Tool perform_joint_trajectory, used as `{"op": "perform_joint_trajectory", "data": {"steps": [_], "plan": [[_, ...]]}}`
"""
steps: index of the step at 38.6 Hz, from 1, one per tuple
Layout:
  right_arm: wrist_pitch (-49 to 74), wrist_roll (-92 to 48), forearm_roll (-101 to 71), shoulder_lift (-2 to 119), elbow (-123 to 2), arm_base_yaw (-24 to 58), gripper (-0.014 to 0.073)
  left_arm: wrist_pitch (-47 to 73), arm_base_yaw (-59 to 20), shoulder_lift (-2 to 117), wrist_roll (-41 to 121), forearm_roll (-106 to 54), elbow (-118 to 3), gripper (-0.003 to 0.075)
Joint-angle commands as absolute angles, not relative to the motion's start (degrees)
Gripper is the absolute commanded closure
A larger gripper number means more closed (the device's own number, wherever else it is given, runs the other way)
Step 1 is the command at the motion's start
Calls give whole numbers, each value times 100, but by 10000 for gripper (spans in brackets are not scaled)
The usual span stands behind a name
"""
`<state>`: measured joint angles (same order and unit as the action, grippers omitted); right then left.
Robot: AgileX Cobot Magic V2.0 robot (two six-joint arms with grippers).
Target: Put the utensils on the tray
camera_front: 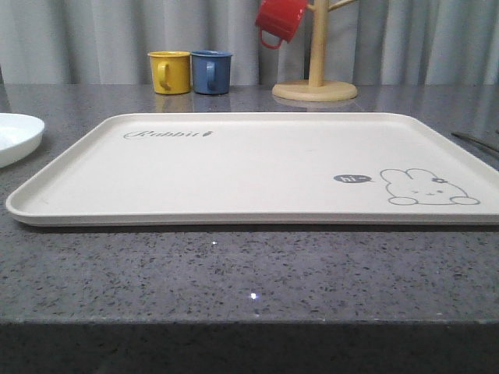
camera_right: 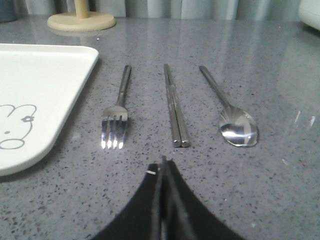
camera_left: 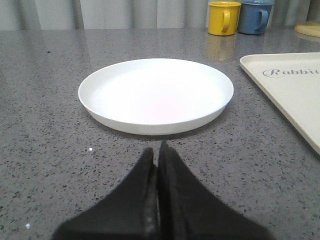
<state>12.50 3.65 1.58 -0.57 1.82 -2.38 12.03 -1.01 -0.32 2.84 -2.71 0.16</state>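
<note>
Both black grippers, left (camera_left: 159, 150) and right (camera_right: 163, 165), sit pinched shut and empty, facing the round white plate (camera_left: 156, 95) and silver metal fork (camera_right: 116, 120) beside the bare cream rectangular tray (camera_front: 234, 167), apparently staged for loading.

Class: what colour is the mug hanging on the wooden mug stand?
Red: the hanging mug on the stand, clearest in the front view.

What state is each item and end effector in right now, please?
Tray: bare.
Plate: empty, on counter beside tray.
Fork, chopsticks, spoon: flat on counter.
Red mug: hanging on stand.
Left end effector: shut.
Right end effector: shut.
</note>
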Motion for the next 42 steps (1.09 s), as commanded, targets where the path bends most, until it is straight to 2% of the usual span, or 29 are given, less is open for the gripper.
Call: {"op": "perform_joint_trajectory", "data": {"steps": [1, 13, 20, 24, 26, 32, 38, 42], "plan": [[753, 293, 206, -156, 147, -269, 662, 740, -99, -145, 227, -296, 42, 738], [668, 293, 121, -156, 147, -268, 662, 625, -99, -145, 227, -296, 42, 738], [253, 293, 116, -156, 87, -268, 662, -755, -99, -145, 227, -296, 42, 738], [0, 293, 116, -156, -274, -268, 662, -2015, -99, -145, 227, -296, -21, 738], [71, 293, 116, -151, -545, -268, 662, -2176, -99, -135, 227, -296, -160, 738], [798, 293, 121, 224, -1833, -268, 662, -1485, -99, 320, 227, -267, -1097, 738], [1679, 293, 121, 1556, -3104, -268, 662, -128, -99, 1689, 227, 70, -2404, 738], [1931, 293, 121, 2315, -3459, -268, 662, 290, -99, 2567, 227, 117, -2976, 738]]}}
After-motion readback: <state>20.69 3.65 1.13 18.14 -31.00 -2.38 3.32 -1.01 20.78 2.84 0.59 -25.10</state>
